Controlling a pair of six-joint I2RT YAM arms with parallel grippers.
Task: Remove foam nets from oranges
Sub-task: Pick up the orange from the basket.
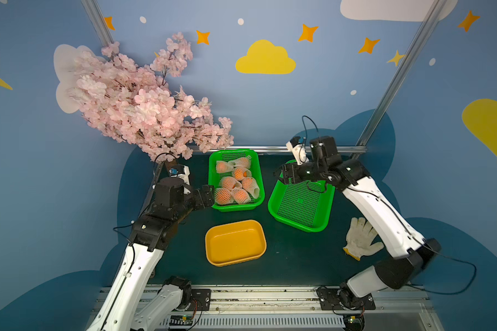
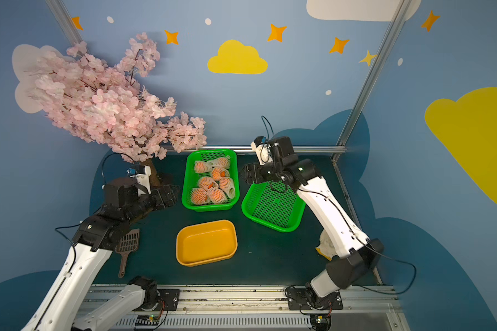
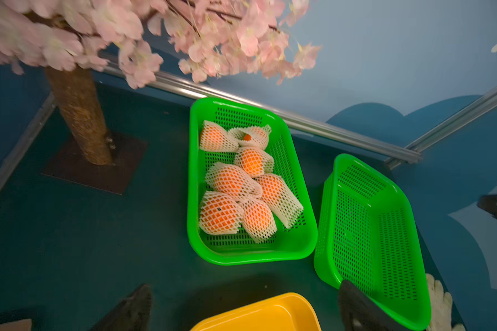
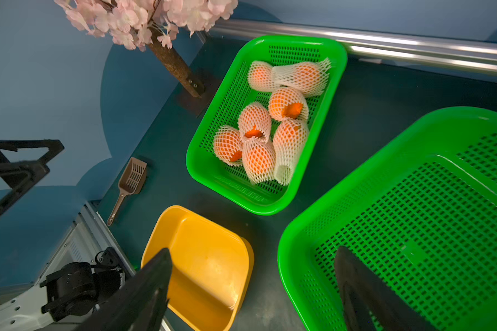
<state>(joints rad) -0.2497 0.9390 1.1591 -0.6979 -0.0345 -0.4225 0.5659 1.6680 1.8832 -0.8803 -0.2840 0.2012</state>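
— Where is the left gripper (image 1: 210, 196)?
— Just beside the green basket (image 1: 213, 169), fingers apart, holding nothing.
— And the oranges (image 1: 223, 196)?
— All in that basket, foam nets (image 1: 254, 190) on. The right gripper (image 1: 281, 175), fingers spread, hovers over the other green basket (image 1: 299, 209).

no legible text, no labels, no brand marks, no numbers or signs readable in any view
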